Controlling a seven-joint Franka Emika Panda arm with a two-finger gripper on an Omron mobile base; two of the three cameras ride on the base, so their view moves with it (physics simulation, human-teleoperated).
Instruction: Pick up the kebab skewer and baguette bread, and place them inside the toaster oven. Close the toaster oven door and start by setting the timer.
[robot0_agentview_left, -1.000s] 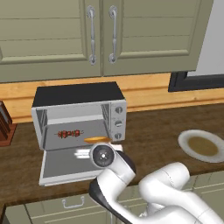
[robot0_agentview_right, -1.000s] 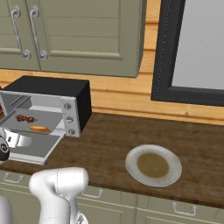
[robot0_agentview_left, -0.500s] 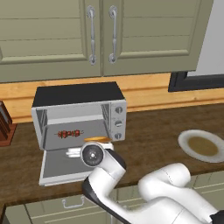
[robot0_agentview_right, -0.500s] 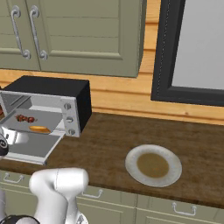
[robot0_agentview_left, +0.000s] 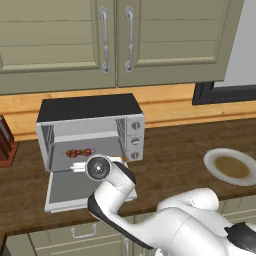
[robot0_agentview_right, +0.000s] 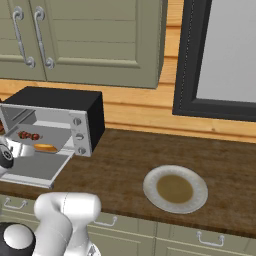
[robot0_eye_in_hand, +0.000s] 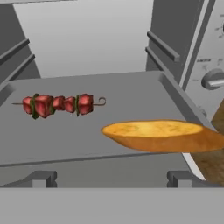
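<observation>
1. The toaster oven (robot0_agentview_left: 90, 131) stands on the wooden worktop (robot0_agentview_left: 180, 160) with its toaster oven door (robot0_agentview_left: 67, 187) dropped flat toward the robot, the chamber open to view.
2. Inside, the kebab skewer (robot0_eye_in_hand: 61, 104) lies on the grey tray (robot0_eye_in_hand: 131, 94), toward the left and back of it in the hand view.
3. The baguette bread (robot0_eye_in_hand: 164, 135) lies nearer the front, to the right of the skewer and apart from it, its right end reaching past the tray's edge toward the oven's knob panel (robot0_eye_in_hand: 210, 65).
4. The arm's wrist hangs over the open door, directly in front of the oven mouth; whether the gripper is apart or together cannot be told.
5. A round plate (robot0_agentview_right: 175, 189) with a brown centre sits well to the right on the worktop.
6. A dark-framed window (robot0_agentview_right: 220, 55) is set in the wall beyond the plate.
7. Green cabinet doors (robot0_agentview_left: 115, 40) with bar handles hang above the oven.
</observation>
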